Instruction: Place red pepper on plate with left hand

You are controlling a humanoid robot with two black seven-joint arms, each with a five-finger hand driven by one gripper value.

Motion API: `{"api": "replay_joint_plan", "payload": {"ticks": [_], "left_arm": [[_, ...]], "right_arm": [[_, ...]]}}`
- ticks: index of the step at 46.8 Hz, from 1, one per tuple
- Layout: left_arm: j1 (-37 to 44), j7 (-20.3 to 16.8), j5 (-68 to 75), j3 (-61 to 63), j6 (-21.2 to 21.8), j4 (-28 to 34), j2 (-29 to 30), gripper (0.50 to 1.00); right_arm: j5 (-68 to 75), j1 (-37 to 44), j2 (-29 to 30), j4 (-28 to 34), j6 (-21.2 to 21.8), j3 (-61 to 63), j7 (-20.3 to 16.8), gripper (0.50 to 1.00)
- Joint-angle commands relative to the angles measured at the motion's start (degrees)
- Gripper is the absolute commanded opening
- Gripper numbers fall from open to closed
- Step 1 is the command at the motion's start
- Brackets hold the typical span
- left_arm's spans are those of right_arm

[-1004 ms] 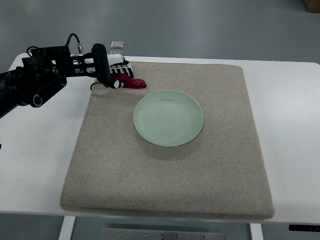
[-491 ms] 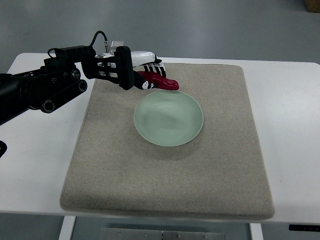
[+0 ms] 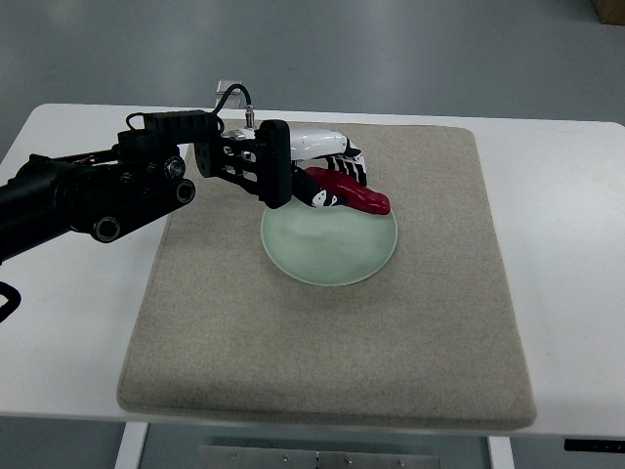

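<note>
My left hand (image 3: 330,176) reaches in from the left edge and is shut on a red pepper (image 3: 352,194). The pepper's pointed tip sticks out to the right past the fingers. Hand and pepper hang over the far part of a pale green plate (image 3: 327,254), which sits on the grey mat (image 3: 322,352). The hand hides the plate's far rim. I cannot tell whether the pepper touches the plate.
The mat lies on a white table (image 3: 566,234). A small clear object (image 3: 229,94) stands at the table's far edge behind the arm. The black forearm (image 3: 98,191) crosses the table's left side.
My left hand has carried the pepper rightward and toward me, from the mat's far left corner to above the plate's far part.
</note>
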Motion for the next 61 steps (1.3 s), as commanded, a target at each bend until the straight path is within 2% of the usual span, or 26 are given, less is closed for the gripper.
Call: {"api": "replay_joint_plan", "payload": {"ticks": [1,7,12,18,21,26,35,41,61], "left_arm": [[0.78,-0.01,0.09,0.33,-0.02,-0.01,-0.16,0.626],[0.96,-0.01,0.0,1.65,-0.02,-0.01,-0.16,0.664],[0.96,-0.01,0.0,1.65,0.06,-0.01,-0.16,0.735],[0.96,-0.19,-0.09,1.65,0.06,0.17,-0.16,0.786],[1.05,-0.28,-0.09,1.56,0.06,0.17,-0.16,0.878],[0.96,-0.28,-0.09,1.65,0.06,0.26,-0.16,0.923],[0.87,-0.28,-0.44,1.56,0.15,1.84,-0.16,0.93],[0.78,-0.28,-0.61,0.86,1.03,3.77,-0.16,0.962],[0.08,-0.28,-6.76,-5.64,1.47,10.54,-0.33,0.96]], "right_arm": [[0.0,0.0,0.0,0.0,0.0,0.0,0.04,0.928],[0.0,0.0,0.0,0.0,0.0,0.0,0.04,0.928],[0.0,0.0,0.0,0.0,0.0,0.0,0.04,0.928],[0.0,0.0,0.0,0.0,0.0,0.0,-0.05,0.928],[0.0,0.0,0.0,0.0,0.0,0.0,-0.05,0.928],[0.0,0.0,0.0,0.0,0.0,0.0,0.04,0.928],[0.0,0.0,0.0,0.0,0.0,0.0,0.04,0.928],[0.0,-0.09,0.0,0.0,0.0,0.0,-0.05,0.928],[0.0,0.0,0.0,0.0,0.0,0.0,0.04,0.928]]}}
